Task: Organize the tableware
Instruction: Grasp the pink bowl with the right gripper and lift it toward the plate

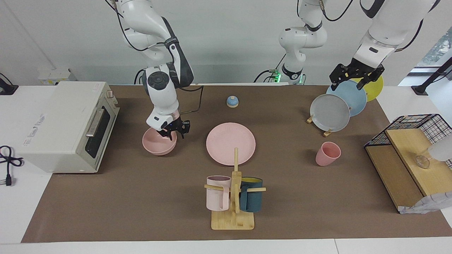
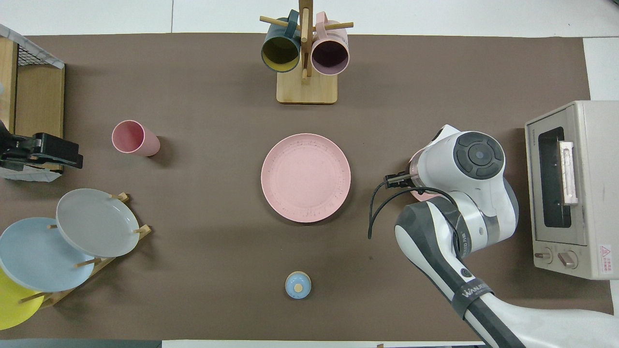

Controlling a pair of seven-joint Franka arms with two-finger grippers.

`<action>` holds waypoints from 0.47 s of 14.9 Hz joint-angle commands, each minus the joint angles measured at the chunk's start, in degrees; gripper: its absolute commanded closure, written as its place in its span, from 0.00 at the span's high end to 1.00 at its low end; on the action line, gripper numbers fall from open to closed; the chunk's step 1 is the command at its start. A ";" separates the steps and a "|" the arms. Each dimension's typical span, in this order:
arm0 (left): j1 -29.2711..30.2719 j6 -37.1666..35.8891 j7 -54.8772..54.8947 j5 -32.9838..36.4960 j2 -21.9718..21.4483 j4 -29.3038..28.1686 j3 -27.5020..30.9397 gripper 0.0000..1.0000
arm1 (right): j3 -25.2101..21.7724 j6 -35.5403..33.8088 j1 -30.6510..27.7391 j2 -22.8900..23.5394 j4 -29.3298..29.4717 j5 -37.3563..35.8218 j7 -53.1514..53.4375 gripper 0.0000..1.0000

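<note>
R gripper is down at the pink bowl, fingers straddling the rim on the side nearer the pink plate; looks like a grip on the rim, bowl tilted a bit w/ its opening tipped away from the robots. From overhead the R arm covers nearly all of the bowl, only a pink sliver shows by the wrist. Bowl sits toward the R arm's end of the table, just in front of the oven (door shut).

Pink plate lies flat at mid table, apart from the bowl. Pink cup stands upright toward the L arm's end, opening tilted slightly, well apart from the plate.

L gripper hangs in the air over the rack w/ the upright plates, fingers spread, holding nothing; L arm waits.

Other bits: grey plate, blue plate & yellow plate on edge in the rack; mug tree w/ two mugs, farther from the robots than the pink plate; small blue knob-topped lid nearer the robots; wire shelf at the L arm's end.
</note>
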 commanded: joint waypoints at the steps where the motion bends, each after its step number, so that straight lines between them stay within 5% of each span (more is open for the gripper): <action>1: -0.56 0.11 -0.22 1.05 -1.32 -1.31 -0.25 1.00 | 0.51 -7.13 0.31 1.21 6.26 -1.25 0.13 0.00; 4: -0.47 0.03 -0.30 1.05 -1.32 -1.31 -0.16 1.00 | 0.68 -21.54 4.26 5.33 22.16 -1.25 3.10 0.00; 7: -0.03 0.64 -0.39 1.05 -1.32 -1.31 -0.16 1.00 | 0.68 -27.02 12.42 9.64 33.52 -1.08 16.26 0.00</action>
